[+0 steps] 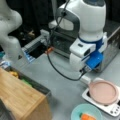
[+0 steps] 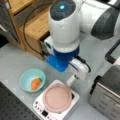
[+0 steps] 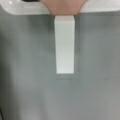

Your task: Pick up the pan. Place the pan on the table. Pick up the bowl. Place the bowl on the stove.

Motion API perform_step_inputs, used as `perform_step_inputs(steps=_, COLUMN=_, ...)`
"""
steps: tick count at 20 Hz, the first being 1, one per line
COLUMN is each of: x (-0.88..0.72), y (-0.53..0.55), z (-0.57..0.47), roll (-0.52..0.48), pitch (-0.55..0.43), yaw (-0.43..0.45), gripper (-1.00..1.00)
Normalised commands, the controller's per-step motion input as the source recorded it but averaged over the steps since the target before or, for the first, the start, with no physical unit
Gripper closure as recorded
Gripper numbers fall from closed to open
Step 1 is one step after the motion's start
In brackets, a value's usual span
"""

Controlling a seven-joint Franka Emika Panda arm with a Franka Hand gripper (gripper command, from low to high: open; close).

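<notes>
The dusty-pink pan [image 1: 103, 91] [image 2: 57, 98] lies on the white stove [image 1: 113, 108] [image 2: 40, 106] in both front views. Its short white handle [image 1: 85, 79] [image 2: 72, 81] [image 3: 64, 45] sticks out over the grey table [image 1: 62, 92] [image 2: 15, 62] [image 3: 27, 82]. My gripper [image 1: 84, 73] [image 2: 75, 76] hangs directly over that handle, close above it; the wrist view shows the handle centred below, with no fingers in sight. The teal bowl [image 1: 86, 112] [image 2: 32, 80] with an orange item [image 2: 35, 83] inside rests on the table beside the stove.
A silver toaster oven [image 1: 62, 42] [image 2: 107, 97] stands behind the stove. A light wooden block [image 1: 20, 97] [image 2: 35, 25] fills a front view's lower left. A second white arm [image 1: 10, 30] stands nearby. A black cable [image 1: 57, 71] droops over the table.
</notes>
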Motion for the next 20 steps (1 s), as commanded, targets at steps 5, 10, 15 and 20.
perform_step_inputs(steps=5, x=-0.28, y=0.01, z=-0.26, roll=-0.143, pitch=-0.118, yaw=0.047, gripper=-1.00)
perform_step_inputs(steps=10, x=-0.13, y=-0.03, z=-0.20, roll=-0.131, pitch=-0.099, yaw=0.053, gripper=-1.00)
perform_step_inputs(steps=15, x=0.03, y=-0.06, z=-0.01, roll=-0.098, pitch=0.028, yaw=0.064, gripper=-1.00)
perform_step_inputs(steps=20, x=0.18, y=-0.05, z=0.09, roll=-0.079, pitch=0.108, yaw=0.066, gripper=-1.00)
